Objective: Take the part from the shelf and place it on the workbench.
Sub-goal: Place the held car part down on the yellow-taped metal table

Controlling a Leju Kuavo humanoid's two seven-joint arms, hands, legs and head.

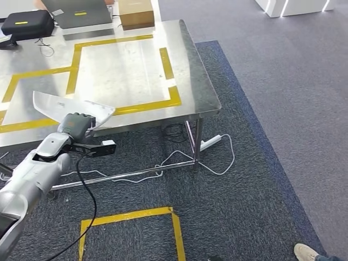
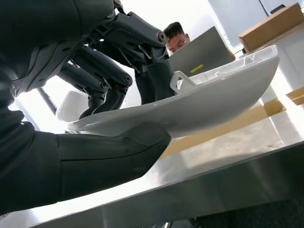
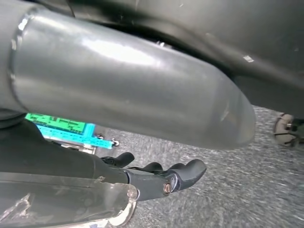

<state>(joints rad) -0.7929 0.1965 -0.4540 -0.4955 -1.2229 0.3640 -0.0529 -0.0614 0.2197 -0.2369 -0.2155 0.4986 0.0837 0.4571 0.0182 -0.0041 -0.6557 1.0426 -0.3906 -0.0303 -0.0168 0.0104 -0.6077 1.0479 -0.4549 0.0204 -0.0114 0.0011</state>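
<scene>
The part (image 1: 74, 106) is a long white curved plastic shell. My left hand (image 1: 76, 126) grips it near its middle and holds it just above the front edge of the steel workbench (image 1: 123, 70). In the left wrist view the thumb lies under the part (image 2: 201, 102) and the fingers (image 2: 107, 71) curl over its top, while it hangs a little above the workbench (image 2: 232, 142). My right hand (image 3: 168, 176) hangs low over grey carpet, its dark fingers loosely stretched out and holding nothing.
At the back of the workbench stand a black case (image 1: 26, 24), a grey laptop (image 1: 78, 11) and a cardboard box (image 1: 136, 13). A person (image 2: 177, 38) sits behind the laptop. Cables and a power strip (image 1: 211, 142) lie under the workbench. A shoe (image 1: 305, 252) is at the lower right.
</scene>
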